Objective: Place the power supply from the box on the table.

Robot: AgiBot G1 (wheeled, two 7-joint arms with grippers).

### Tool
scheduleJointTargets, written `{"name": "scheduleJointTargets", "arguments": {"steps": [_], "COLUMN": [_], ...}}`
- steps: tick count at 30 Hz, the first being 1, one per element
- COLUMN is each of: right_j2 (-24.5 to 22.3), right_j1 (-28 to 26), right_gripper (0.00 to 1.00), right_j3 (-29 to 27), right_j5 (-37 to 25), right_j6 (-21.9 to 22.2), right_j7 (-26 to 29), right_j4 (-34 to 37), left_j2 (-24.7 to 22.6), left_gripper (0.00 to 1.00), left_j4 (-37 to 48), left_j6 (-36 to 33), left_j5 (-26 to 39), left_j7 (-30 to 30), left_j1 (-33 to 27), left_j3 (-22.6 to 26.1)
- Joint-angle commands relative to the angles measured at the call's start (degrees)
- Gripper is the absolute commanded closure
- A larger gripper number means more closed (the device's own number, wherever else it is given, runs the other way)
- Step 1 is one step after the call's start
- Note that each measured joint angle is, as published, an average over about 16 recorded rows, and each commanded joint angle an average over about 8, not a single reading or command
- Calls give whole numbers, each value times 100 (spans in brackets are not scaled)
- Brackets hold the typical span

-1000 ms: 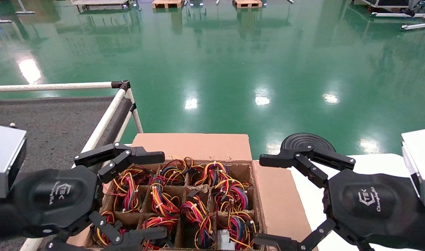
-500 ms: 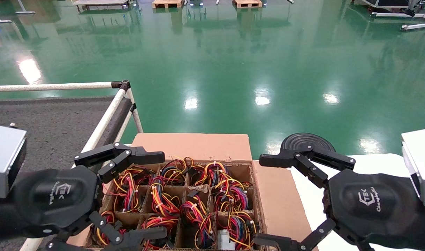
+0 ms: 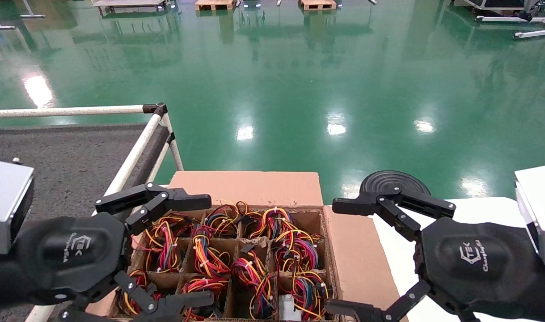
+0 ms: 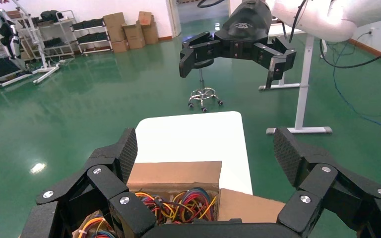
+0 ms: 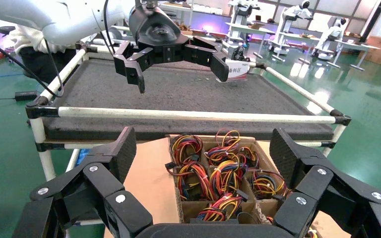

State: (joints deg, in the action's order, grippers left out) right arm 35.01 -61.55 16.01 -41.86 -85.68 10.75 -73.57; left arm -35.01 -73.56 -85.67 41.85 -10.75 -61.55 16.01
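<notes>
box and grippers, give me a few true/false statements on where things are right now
1. Both grippers are open. True: the left gripper and right gripper both hold nothing.
2. The box has a divider grid with wire bundles in its cells. True.
3. A power supply already lies on the table. False: none shows on the dark surface in view.
4. The right gripper is deep inside a cell. False: it hangs beside the box, over its side flap.
5. The box stands on the green floor. False: it rests on a white tabletop.

Bright, even overhead light; white glare patches gleam on the glossy green floor (image 3: 299, 89); shadows stay soft.
</notes>
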Motion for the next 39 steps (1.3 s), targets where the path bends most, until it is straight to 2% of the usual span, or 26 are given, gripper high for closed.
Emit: {"name": "scheduleJointTargets", "arguments": {"steps": [1,27,33,39], "right_j2": [0,0,0,0], "right_j1": [0,0,0,0], "right_gripper": [100,100,100,100], "right_j3": [0,0,0,0], "right_j5": [0,0,0,0], "right_j6": [0,0,0,0], "right_j7": [0,0,0,0], "right_j4": [0,0,0,0], "left_j2": [0,81,334,564], "left_gripper": [0,0,0,0], "left_j4": [0,16,11,-38], "left_j6": [0,-7,-37,-107], "left_j5": [0,73,363,1023], "left_j7": [0,-9,-64,-305], "left_j1": [0,-9,-201,-771], "left_j3": [0,67,356,888]}}
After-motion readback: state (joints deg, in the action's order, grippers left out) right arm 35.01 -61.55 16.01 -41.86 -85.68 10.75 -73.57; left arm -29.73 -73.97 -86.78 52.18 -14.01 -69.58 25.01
